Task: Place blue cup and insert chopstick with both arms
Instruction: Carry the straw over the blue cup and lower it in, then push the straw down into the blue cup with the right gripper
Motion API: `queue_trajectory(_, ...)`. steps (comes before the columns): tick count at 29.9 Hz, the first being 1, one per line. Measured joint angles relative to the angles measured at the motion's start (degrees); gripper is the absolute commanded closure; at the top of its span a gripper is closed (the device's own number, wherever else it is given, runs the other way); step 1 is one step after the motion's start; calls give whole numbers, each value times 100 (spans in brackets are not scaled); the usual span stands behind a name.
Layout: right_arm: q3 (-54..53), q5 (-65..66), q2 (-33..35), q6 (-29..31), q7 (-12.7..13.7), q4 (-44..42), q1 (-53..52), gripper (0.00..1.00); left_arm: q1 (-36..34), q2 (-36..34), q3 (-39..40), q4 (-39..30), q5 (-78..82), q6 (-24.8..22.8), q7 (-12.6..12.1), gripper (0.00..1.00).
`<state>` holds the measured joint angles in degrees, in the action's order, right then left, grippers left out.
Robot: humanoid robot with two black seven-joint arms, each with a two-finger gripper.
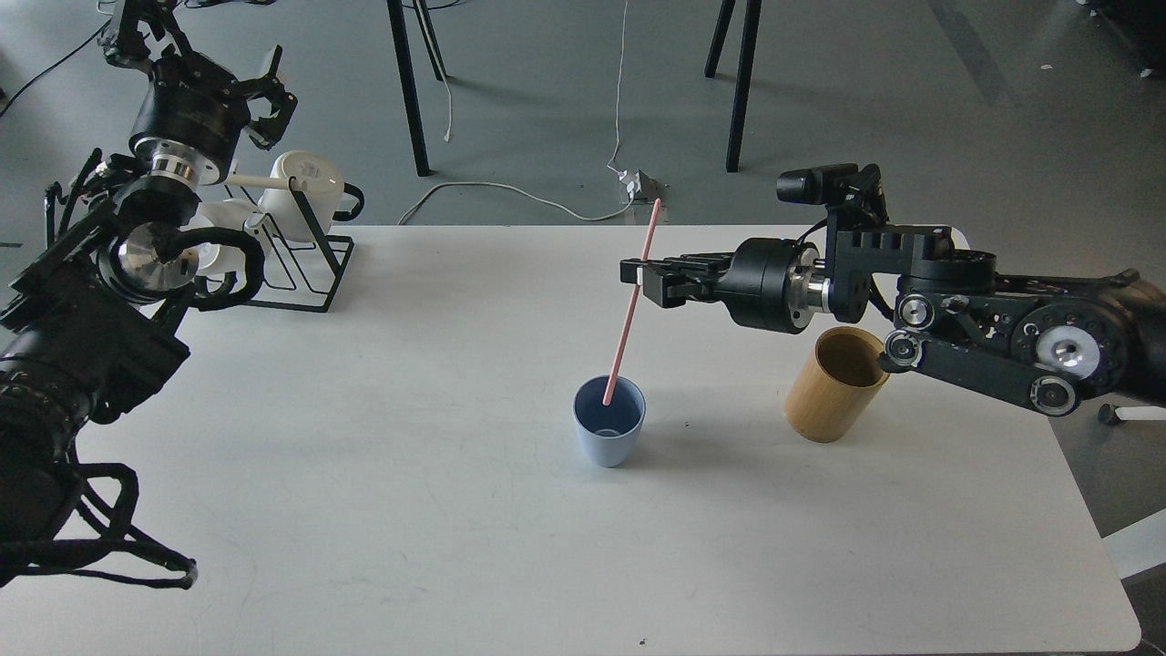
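The blue cup (608,434) stands upright near the middle of the white table (410,510). The pink chopstick (630,314) leans steeply, its lower tip at the cup's mouth and its top pointing up and right. My right gripper (640,278) comes in from the right and is shut on the chopstick about a third down from its top. My left gripper (266,98) is raised at the far left, above the mug rack, with its claws spread and nothing in it.
A tan bamboo-coloured cylinder (833,387) stands under my right arm, right of the cup. A black wire rack (305,260) with white mugs (305,182) sits at the table's back left. Chair legs and cables lie on the floor beyond.
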<state>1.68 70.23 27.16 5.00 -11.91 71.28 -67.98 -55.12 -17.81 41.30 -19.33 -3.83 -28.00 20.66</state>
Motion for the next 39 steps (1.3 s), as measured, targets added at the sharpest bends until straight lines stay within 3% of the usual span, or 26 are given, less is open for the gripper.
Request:
queue_trajectory(31,420,0,-473,-8,-4,-264,360,92,-8,-20,-17,-3,-2,0,0,1)
queue_trajectory(34,426,-1,-474,-8,-4,-264,380,85,-8,-20,-17,-3,-1,0,0,1)
queue_trajectory(39,424,-1,-475,-8,-4,-264,381,65,-8,-21,-17,-3,0,0,0,1)
